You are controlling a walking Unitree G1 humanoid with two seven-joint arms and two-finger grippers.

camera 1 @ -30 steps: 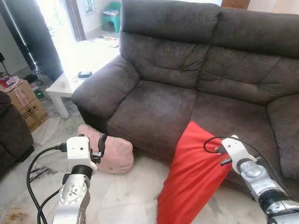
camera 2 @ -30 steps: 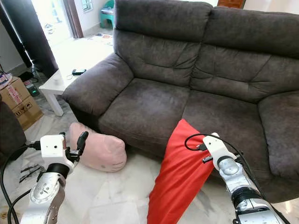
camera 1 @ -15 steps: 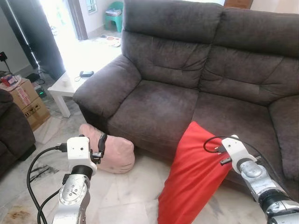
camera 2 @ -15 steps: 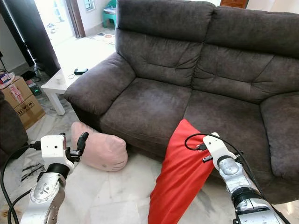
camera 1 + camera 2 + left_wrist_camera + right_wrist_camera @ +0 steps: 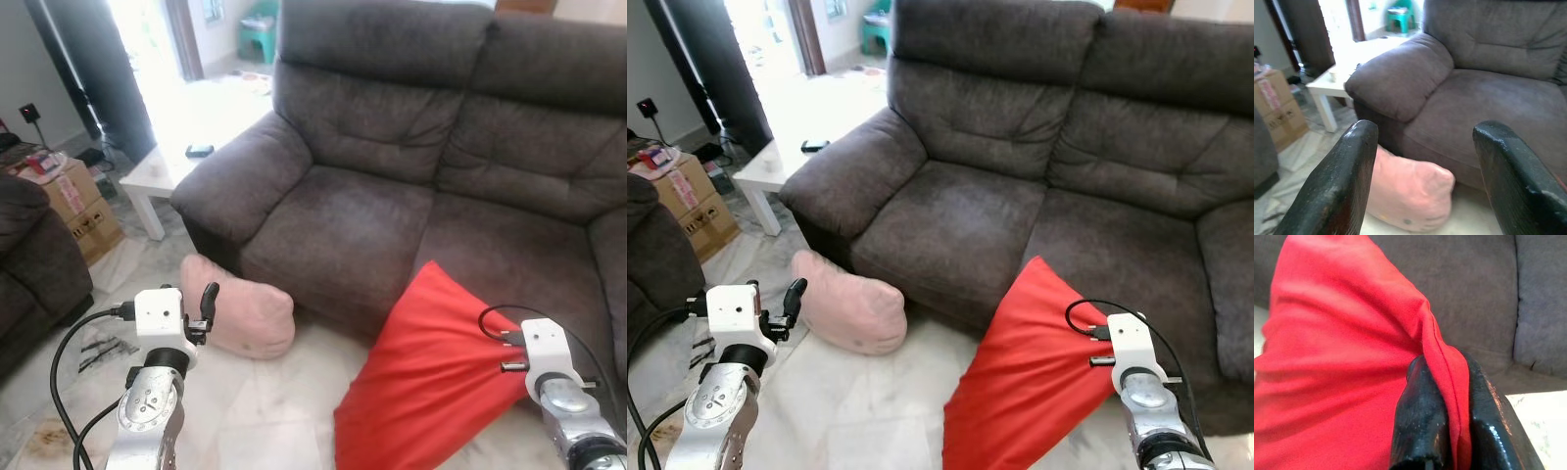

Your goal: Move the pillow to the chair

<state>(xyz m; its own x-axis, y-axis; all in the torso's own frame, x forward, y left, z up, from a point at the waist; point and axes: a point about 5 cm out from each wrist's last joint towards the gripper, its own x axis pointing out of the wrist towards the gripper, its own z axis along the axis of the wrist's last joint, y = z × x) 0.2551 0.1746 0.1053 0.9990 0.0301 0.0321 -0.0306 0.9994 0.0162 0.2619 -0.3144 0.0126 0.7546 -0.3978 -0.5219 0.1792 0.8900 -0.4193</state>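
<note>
From the head camera I see my right claw point(image 5: 1442, 382) clenched on the red pillow point(image 5: 436, 377), its two black fingers point(image 5: 1418, 421) pinching a fold along the pillow's seam. The pillow hangs off that grip on the near right of the scene, in front of the dark brown sofa point(image 5: 411, 166). Its upper corner points up against the front edge of the sofa's seat and its lower corner drops toward the pale marble floor point(image 5: 255, 401). The right arm's silver wrist sits just right of the pillow, with a black cable looping over it.

My left claw point(image 5: 1422, 181) is released, fingers point(image 5: 1337, 186) spread wide with nothing between them. It hovers on the near left, above the floor, pointing toward the sofa's left armrest point(image 5: 1400, 76). Past its fingers lies a pink cushion point(image 5: 245, 313) on the floor, resting against the base of the sofa below that armrest.

Further left, a small white counter point(image 5: 162, 176) stands beside the sofa with a small dark object point(image 5: 200, 151) on top; I cannot make out what it is. Left of that is a cardboard box point(image 5: 78, 201) on the floor, and at the far left edge the rounded arm of another dark upholstered seat point(image 5: 34, 264). A green stool point(image 5: 260, 24) stands far back, to the right of the bright doorway.
</note>
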